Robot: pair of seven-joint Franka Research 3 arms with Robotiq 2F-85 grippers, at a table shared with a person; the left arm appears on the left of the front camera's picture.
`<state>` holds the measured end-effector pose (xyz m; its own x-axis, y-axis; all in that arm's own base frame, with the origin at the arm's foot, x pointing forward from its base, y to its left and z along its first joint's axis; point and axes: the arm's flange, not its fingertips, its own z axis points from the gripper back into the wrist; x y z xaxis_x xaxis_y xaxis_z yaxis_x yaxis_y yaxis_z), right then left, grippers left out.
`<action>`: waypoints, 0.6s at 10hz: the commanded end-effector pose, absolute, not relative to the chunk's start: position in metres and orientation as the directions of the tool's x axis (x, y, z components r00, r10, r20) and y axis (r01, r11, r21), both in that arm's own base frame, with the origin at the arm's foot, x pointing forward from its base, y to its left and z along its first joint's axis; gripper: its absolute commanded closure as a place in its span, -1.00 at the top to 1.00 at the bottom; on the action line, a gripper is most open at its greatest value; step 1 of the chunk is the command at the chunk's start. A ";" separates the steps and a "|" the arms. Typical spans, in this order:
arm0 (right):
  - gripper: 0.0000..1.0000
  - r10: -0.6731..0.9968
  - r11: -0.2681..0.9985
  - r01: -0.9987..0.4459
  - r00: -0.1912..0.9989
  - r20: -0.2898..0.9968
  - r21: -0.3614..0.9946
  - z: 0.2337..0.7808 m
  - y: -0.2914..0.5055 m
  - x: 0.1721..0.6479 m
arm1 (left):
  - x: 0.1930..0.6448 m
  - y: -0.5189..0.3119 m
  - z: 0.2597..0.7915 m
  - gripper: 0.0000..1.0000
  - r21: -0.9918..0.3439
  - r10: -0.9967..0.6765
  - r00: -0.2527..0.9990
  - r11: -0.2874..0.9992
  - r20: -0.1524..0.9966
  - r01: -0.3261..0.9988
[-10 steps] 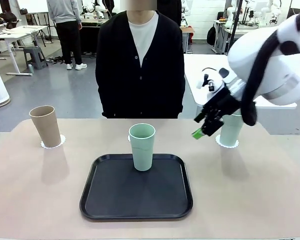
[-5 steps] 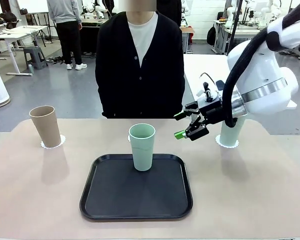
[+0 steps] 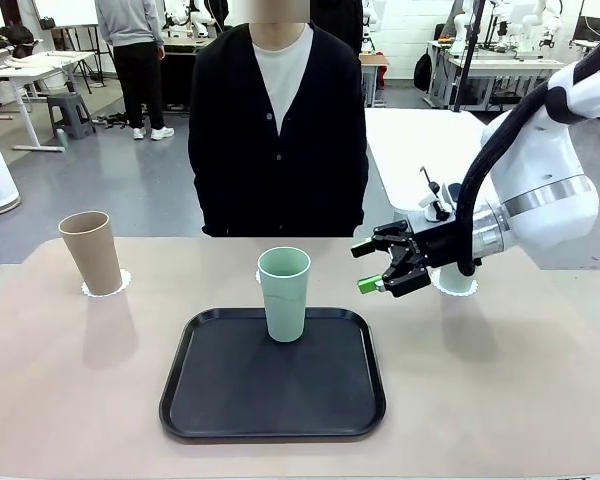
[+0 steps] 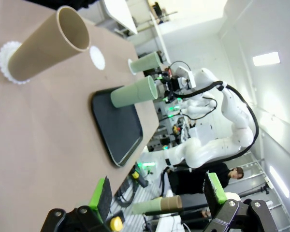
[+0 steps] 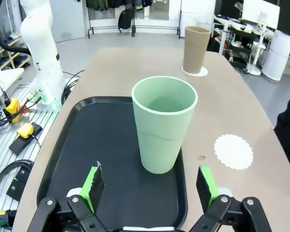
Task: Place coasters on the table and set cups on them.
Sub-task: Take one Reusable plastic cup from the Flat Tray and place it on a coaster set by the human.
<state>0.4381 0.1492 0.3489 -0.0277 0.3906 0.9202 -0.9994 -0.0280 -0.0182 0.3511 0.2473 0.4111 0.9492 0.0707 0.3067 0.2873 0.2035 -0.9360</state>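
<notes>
On the table, right arm half-hides one cup.

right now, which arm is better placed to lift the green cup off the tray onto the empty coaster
Right. The right gripper hangs open beside the mint-green cup on the black tray, jaws facing it. The left gripper, also open, sits far back past the tan-brown cup.

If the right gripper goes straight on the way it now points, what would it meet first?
Probably the mint-green cup on the black tray: the right wrist view shows it centred between the right gripper's open jaws, nothing in between.
</notes>
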 end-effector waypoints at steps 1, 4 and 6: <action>1.00 0.329 -0.031 -0.999 -0.024 0.944 -0.014 0.331 0.156 0.440 | 0.350 0.248 0.413 1.00 -0.934 0.076 0.947 0.207 0.313 0.292; 1.00 0.308 -0.042 -0.999 -0.045 0.950 -0.033 0.320 0.158 0.446 | 0.350 0.248 0.413 1.00 -0.934 0.076 0.947 0.207 0.313 0.292; 1.00 0.328 -0.051 -0.998 -0.047 0.943 -0.033 0.319 0.160 0.445 | 0.350 0.248 0.413 1.00 -0.934 0.076 0.947 0.207 0.313 0.292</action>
